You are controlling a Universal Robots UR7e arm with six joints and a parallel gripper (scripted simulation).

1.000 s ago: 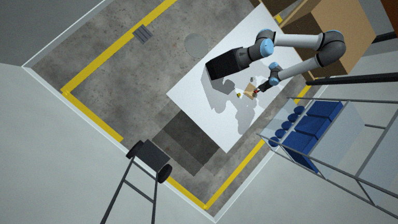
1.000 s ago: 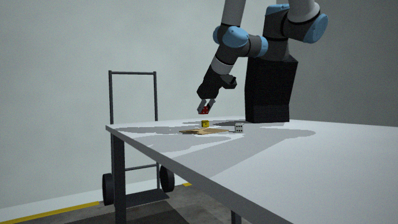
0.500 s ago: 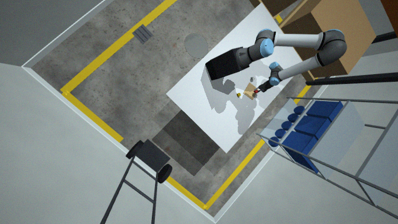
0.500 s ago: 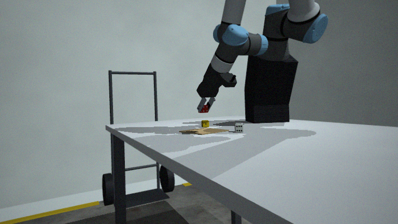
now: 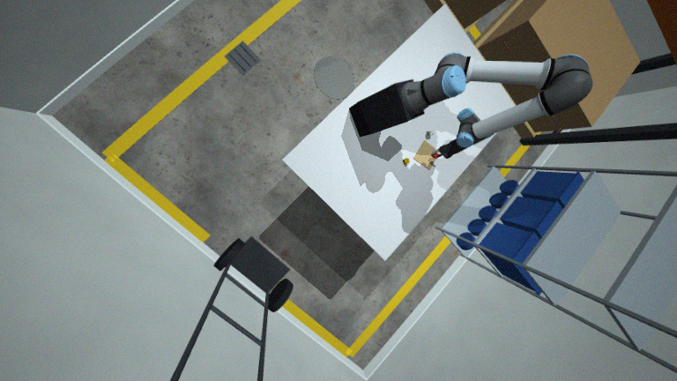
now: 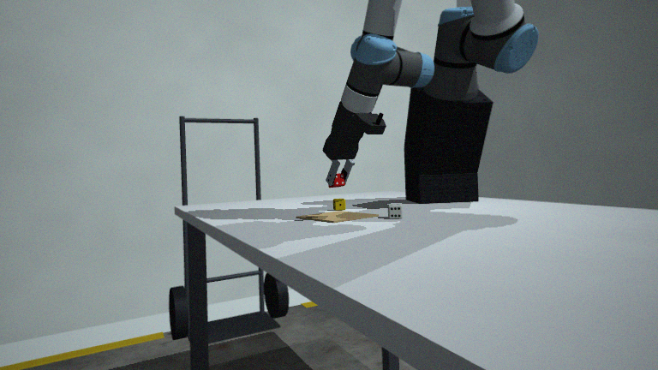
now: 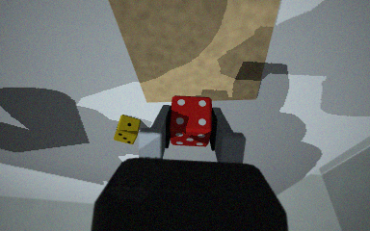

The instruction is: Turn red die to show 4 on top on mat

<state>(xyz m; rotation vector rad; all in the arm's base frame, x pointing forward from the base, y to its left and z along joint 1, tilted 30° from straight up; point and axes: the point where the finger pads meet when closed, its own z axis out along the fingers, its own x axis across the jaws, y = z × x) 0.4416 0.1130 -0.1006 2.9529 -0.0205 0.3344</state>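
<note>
My gripper [image 5: 435, 155] [image 6: 339, 180] [image 7: 190, 118] is shut on the red die [image 5: 435, 155] [image 6: 337, 181] [image 7: 191, 112] and holds it in the air, clear of the mat, with the fingers slanted. In the wrist view the die's larger visible face shows 4 and the narrow face below it shows 5. The tan mat [image 5: 424, 149] [image 6: 315, 217] [image 7: 169, 48] lies flat on the table. The yellow die [image 5: 405, 160] [image 6: 338, 204] [image 7: 128, 123] sits on the table beside the mat, with 1 on its upper face in the wrist view.
The white die [image 5: 429, 134] [image 6: 395, 211] stands on the table near the mat, its side in the exterior view showing 6; it is out of the wrist view. The arm's black base [image 5: 382, 108] [image 6: 448, 147] stands on the white table [image 5: 349, 192] [image 6: 436, 269]. Shadows cross the table and mat.
</note>
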